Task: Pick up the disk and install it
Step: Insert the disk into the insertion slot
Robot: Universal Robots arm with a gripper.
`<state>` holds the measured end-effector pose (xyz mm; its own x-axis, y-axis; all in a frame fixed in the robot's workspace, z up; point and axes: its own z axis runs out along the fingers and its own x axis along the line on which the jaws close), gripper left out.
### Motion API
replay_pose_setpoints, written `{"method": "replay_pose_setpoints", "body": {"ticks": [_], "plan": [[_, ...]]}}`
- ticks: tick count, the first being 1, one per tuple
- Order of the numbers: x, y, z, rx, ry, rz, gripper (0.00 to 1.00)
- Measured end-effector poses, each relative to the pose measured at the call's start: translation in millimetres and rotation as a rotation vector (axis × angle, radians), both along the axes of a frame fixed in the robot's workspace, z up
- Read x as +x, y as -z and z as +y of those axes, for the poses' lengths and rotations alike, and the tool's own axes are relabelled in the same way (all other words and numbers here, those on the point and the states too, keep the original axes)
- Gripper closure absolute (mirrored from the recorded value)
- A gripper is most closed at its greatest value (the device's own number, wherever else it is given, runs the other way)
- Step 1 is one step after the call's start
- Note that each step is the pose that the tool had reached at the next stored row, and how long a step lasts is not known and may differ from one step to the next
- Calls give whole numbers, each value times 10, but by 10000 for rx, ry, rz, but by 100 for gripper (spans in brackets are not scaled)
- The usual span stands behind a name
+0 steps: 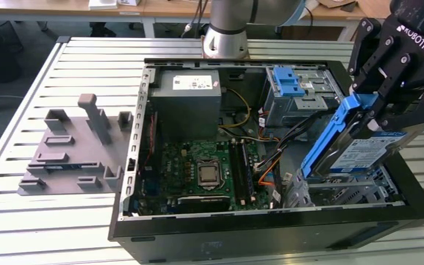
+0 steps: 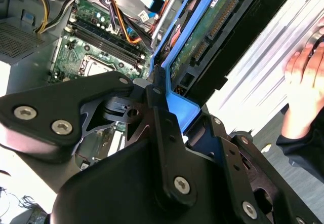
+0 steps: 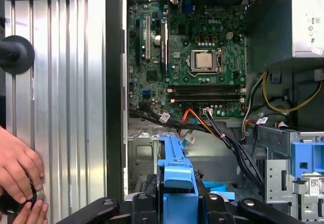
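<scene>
The tool (image 1: pixel 386 113) is clamped onto the disk (image 1: pixel 361 150), gripping it by its blue rails (image 1: pixel 328 138). In the exterior view the disk hangs tilted on edge over the corner of the open case (image 1: pixel 271 237) at the exterior view's right, apart from the motherboard (image 1: pixel 205 171). A grey stand (image 1: pixel 72 149) sits on the bench (image 1: pixel 20 221) outside the case. The second wrist view exposes the disk's green circuit board (image 2: pixel 200 36) and its connector. Both wrist views add a person's hand (image 3: pixel 17 171) over the bench beside the case
</scene>
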<state>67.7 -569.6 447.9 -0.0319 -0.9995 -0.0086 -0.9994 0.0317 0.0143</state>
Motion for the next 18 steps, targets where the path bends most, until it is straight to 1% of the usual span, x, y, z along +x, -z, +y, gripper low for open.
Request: {"method": "replay_pose_setpoints", "body": {"ticks": [9,18], "plan": [[47,46,15,-1,1,0,64],[50,73,14,1,1,0,64]]}}
